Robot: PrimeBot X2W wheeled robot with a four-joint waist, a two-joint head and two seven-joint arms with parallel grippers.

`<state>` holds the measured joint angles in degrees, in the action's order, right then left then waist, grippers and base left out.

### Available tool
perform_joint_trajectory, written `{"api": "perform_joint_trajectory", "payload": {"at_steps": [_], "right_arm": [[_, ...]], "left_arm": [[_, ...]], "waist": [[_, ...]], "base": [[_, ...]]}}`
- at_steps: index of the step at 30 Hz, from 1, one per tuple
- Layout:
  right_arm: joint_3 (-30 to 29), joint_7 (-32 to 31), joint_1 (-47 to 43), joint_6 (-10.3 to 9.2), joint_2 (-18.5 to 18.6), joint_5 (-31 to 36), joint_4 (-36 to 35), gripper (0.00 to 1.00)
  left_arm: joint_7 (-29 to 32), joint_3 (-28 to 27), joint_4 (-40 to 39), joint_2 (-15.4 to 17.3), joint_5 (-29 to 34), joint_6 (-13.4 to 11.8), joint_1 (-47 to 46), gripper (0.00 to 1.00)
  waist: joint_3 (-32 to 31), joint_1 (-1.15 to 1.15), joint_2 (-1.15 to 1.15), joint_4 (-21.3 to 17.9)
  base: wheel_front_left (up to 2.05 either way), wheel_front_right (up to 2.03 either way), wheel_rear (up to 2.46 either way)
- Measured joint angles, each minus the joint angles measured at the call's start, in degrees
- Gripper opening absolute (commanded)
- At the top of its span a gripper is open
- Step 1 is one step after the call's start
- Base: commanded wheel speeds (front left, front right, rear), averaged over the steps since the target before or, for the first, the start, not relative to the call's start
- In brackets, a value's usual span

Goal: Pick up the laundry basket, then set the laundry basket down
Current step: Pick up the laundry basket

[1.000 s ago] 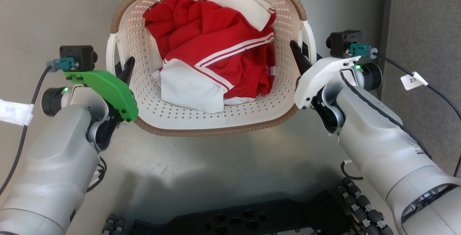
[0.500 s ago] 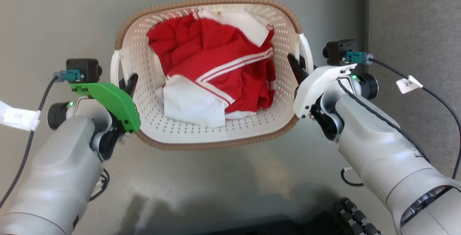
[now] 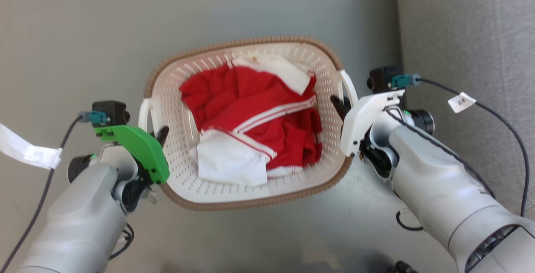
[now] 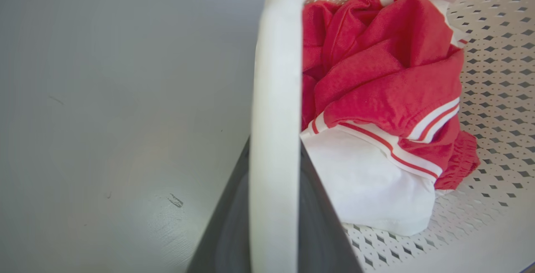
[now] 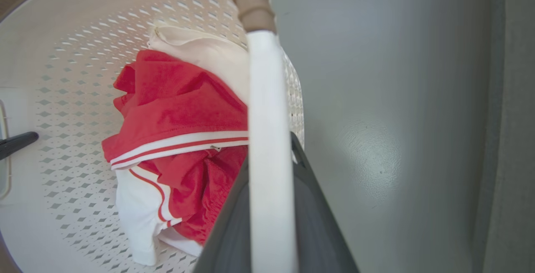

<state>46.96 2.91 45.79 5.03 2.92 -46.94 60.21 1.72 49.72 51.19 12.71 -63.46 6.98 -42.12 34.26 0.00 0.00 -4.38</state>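
The laundry basket, cream perforated plastic with a brown woven-look rim, sits mid-view between my arms and holds crumpled red and white clothes. My left gripper is shut on its left white handle. In the left wrist view that handle runs up between the dark fingers. My right gripper is shut on the right handle. In the right wrist view this handle lies between the fingers, and the left gripper's fingertip shows across the basket.
A smooth grey floor lies under and around the basket. A darker textured grey strip runs down the right side. Tagged cables hang from both wrists, the left tag and the right tag.
The whole head view has shifted: the basket and both grippers now sit lower and look smaller, and the dark robot base has left the bottom edge. Both grippers keep their hold on the handles.
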Motion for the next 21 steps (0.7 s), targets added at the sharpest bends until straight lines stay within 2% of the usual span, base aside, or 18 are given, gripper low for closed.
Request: {"api": "perform_joint_trajectory", "payload": {"at_steps": [21], "right_arm": [[4.77, -6.55, -9.25, 0.53, 0.20, -6.21, 2.35, 0.00]], "left_arm": [[6.71, 5.02, 3.08, -1.91, -4.89, -0.01, 7.64, 0.00]], "waist": [[-17.34, 0.00, 0.00, 0.60]], "base": [[0.00, 0.00, 0.00]]}}
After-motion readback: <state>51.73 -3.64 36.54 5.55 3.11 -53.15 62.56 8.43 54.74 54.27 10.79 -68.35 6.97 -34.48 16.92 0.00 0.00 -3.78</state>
